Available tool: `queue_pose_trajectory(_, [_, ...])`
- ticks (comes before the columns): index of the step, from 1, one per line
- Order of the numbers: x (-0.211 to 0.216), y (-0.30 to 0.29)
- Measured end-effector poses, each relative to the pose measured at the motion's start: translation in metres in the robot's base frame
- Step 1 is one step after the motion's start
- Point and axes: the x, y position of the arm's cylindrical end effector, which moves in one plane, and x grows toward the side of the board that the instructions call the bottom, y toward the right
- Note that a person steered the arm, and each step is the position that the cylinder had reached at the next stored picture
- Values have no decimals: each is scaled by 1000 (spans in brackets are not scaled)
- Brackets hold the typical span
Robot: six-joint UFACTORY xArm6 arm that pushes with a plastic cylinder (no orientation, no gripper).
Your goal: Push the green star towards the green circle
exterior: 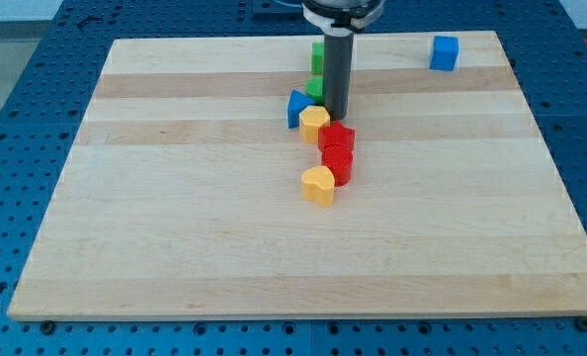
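Note:
Two green blocks sit just left of the dark rod, both partly hidden by it. The upper green block [317, 54] is near the board's top edge. The lower green block [315, 89] is just below it. I cannot tell which is the star and which is the circle. My tip [336, 118] rests on the board right of the lower green block and just above the red star [337, 136].
A blue triangular block [296, 107] touches a yellow hexagon [314, 123]. Below the red star stand a red cylinder [337, 165] and a yellow heart [318, 185]. A blue cube [445, 52] sits at the top right of the wooden board [175, 218].

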Motion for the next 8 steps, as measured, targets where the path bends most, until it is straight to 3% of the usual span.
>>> queue_pose_trajectory(2, [1, 26])
queue_pose_trajectory(3, [-13, 99])
queue_pose_trajectory(4, [-72, 124])
queue_pose_trajectory(5, [-97, 125])
queue_pose_trajectory(8, [-165, -5])
